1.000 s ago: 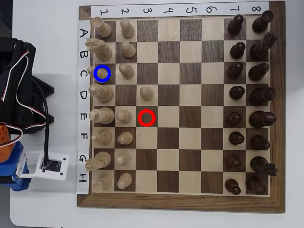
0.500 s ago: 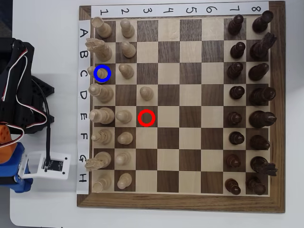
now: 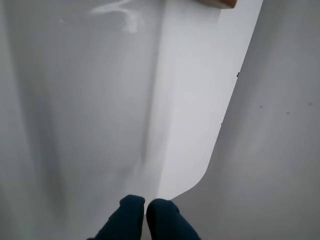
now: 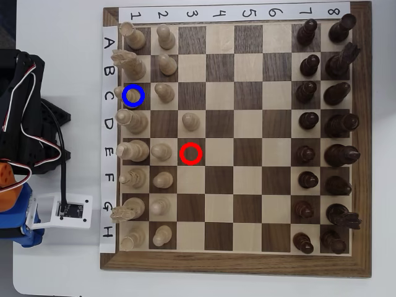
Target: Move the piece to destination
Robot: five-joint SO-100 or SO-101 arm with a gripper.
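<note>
1. Gripper (image 3: 145, 206) sat off the board's (image 4: 235, 267) left side, tips together, holding nothing.
2. Piece (image 4: 132, 94) stood inside the blue ring (image 4: 133, 95) on the destination already.
3. Next move: probably none needed.

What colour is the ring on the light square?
Neither ring is on a light square; both are on dark ones, clearest in the overhead view.

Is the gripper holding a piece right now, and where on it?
Nothing is held. In the wrist view the gripper has its fingertips together over bare white table, away from the chessboard.
</note>
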